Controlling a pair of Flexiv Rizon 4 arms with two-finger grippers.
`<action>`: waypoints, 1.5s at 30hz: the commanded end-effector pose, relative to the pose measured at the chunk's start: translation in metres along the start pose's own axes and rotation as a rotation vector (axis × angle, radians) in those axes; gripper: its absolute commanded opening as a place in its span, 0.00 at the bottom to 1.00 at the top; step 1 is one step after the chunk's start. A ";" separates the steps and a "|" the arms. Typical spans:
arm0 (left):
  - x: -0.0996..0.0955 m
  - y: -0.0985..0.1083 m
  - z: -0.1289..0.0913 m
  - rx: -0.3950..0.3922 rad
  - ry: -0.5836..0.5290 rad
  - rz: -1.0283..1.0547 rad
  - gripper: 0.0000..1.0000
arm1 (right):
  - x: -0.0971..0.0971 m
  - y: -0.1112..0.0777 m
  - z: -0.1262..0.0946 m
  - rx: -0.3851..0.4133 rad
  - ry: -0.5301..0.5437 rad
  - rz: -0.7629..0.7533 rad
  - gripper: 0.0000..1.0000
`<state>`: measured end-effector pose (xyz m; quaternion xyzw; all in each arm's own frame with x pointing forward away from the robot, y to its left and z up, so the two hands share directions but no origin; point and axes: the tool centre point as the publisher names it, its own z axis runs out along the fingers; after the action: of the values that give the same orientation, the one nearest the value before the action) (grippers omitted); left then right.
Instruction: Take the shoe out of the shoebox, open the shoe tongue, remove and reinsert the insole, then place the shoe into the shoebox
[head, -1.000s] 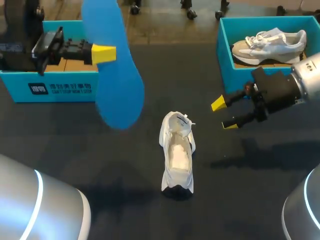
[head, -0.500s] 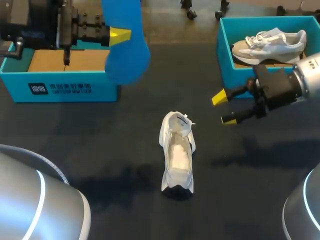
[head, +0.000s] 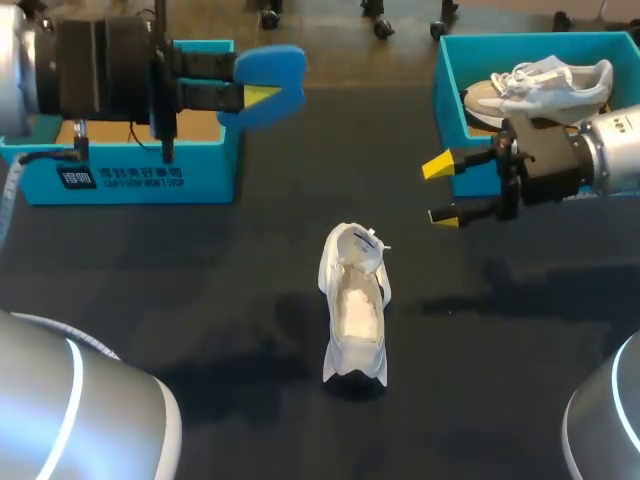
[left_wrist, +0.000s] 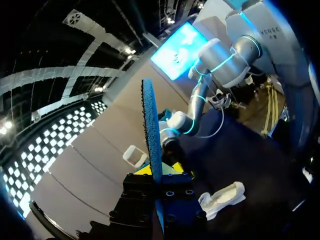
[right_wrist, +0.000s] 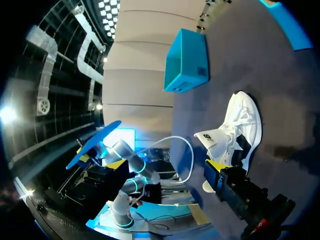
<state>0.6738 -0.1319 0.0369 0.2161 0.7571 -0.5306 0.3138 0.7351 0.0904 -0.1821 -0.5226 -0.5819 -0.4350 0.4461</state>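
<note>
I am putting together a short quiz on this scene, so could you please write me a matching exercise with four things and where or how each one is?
Things:
1. blue insole
2. white shoe
3. grey-and-white sneaker
4. right gripper

Places or states:
A. lying in the right-hand shoebox
B. open, holding nothing
C. standing on the dark table, near the middle
D. clamped in the left gripper, up off the table

Pairs: 1-D, 2-C, 3-A, 4-B
</note>
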 end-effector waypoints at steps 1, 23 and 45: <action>0.010 0.004 0.017 -0.018 -0.357 1.035 0.00 | 0.004 0.004 0.002 0.013 0.013 -0.002 1.00; 0.024 0.045 0.088 0.337 -0.568 1.613 0.00 | 0.020 0.027 -0.006 0.076 0.318 0.021 1.00; 0.055 0.107 0.131 0.182 -0.346 1.517 0.00 | 0.034 0.034 0.000 -0.049 0.184 -0.084 1.00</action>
<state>0.7314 -0.2148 -0.0935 0.6037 0.3379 -0.2688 0.6701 0.7775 0.0951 -0.1604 -0.4459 -0.5455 -0.5115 0.4920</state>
